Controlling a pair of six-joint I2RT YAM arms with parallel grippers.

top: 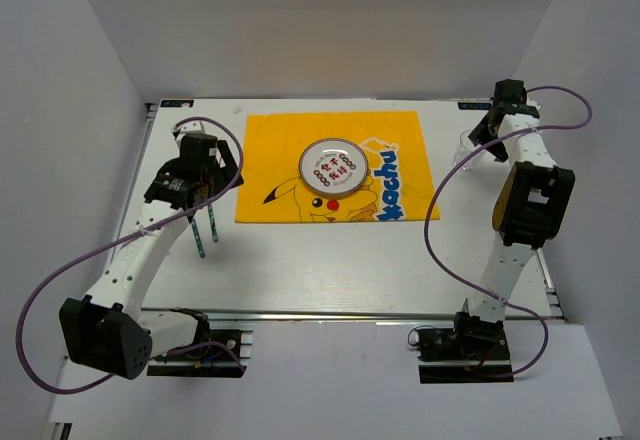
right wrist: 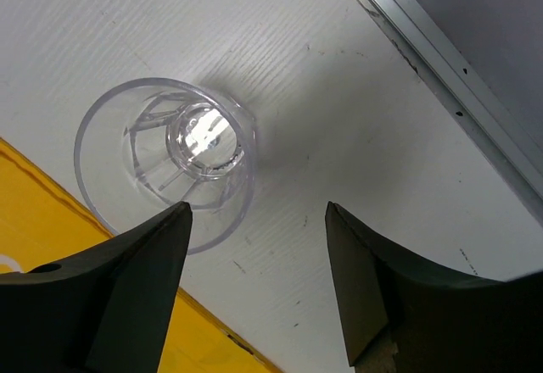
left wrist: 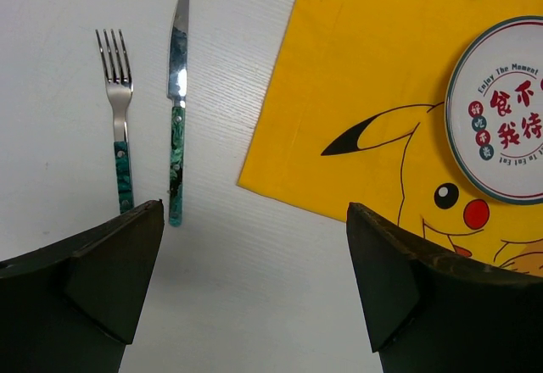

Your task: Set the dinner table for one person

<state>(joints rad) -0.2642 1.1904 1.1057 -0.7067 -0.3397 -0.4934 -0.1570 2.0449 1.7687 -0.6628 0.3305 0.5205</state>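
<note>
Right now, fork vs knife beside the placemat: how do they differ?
The fork ends in tines; the knife has one pointed blade. The knife lies nearer the yellow placemat, with the fork on its far side. The knife's tip reaches further than the fork's tines. Both have mottled green handles and lie flat and parallel, heads the same way, on the white table.

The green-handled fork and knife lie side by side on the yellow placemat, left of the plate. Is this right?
No. The green-handled metal fork and knife lie side by side on the white tabletop beside the yellow cloth placemat, left of the round white plate, as the left wrist view shows.
</note>
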